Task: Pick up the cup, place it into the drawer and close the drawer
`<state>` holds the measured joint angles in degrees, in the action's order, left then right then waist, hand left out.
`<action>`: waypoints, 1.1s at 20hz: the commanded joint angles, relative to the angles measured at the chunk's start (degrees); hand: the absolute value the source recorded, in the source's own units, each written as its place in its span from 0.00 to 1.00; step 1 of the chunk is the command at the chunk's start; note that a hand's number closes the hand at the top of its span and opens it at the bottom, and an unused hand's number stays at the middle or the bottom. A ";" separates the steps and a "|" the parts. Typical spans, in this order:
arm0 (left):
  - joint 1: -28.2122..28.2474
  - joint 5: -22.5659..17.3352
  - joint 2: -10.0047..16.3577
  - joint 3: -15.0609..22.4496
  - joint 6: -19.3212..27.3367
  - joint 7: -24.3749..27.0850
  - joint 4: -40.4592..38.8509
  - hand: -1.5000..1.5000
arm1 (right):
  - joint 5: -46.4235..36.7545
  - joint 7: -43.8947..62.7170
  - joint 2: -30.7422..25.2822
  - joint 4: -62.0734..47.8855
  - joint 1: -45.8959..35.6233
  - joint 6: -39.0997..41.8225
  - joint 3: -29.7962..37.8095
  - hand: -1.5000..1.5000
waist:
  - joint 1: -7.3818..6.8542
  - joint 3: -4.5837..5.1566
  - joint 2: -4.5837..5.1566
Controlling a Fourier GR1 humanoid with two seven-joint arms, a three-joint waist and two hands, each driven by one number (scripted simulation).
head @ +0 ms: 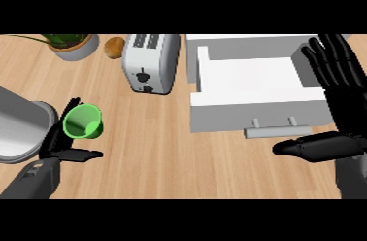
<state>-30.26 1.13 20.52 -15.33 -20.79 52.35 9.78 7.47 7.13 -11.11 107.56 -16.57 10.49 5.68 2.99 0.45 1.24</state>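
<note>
Left hand [56, 146] spread, green plastic cup [82, 121] between its fingers and thumb, apparently ungrasped; open white drawer [251, 116] rightward awaits loading, closing.

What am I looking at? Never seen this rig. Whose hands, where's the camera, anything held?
It's a humanoid robot at a wooden counter. The single camera sits in its head, looking steeply down, so you only see grey forearms and black hands. The left hand lies open beside a green cup, fingers along it, thumb apart, so nothing looks held yet. The right hand rests open, fingers up, by the right edge. Also in view: an open white drawer, a toaster, a potted plant, a brown round thing, and a grey vessel cut off at the left.
</note>
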 commanded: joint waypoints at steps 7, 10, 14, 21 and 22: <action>0.56 0.12 -0.26 0.39 -7.07 10.52 3.87 1.00 | 1.53 2.10 -2.28 -2.18 -2.76 0.64 2.56 0.00 | -0.58 0.08 0.20; -0.12 0.00 -1.81 -0.94 4.23 12.48 4.52 1.00 | -1.67 -0.76 0.16 -0.33 1.73 -0.35 -0.33 0.00 | 0.13 -0.01 0.08; -0.49 -1.21 -5.87 -3.62 17.91 13.24 4.29 1.00 | 1.06 -0.85 -1.95 -0.84 0.96 1.38 2.58 0.00 | -0.49 -0.20 -0.35; 0.84 -5.99 -11.75 -7.53 13.85 19.53 7.49 1.00 | 0.21 -0.82 -0.55 -2.11 0.00 -0.55 2.66 0.00 | -2.01 -0.28 -0.80; 1.16 -5.58 -13.16 -6.60 11.33 20.35 7.85 1.00 | 0.14 0.27 -0.44 -1.06 0.41 0.16 1.12 0.00 | -1.85 -0.25 -0.81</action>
<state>-29.46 -3.46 10.31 -21.84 -3.09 64.03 16.60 8.36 7.49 -12.46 106.02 -16.78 10.95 8.02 1.45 0.16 0.58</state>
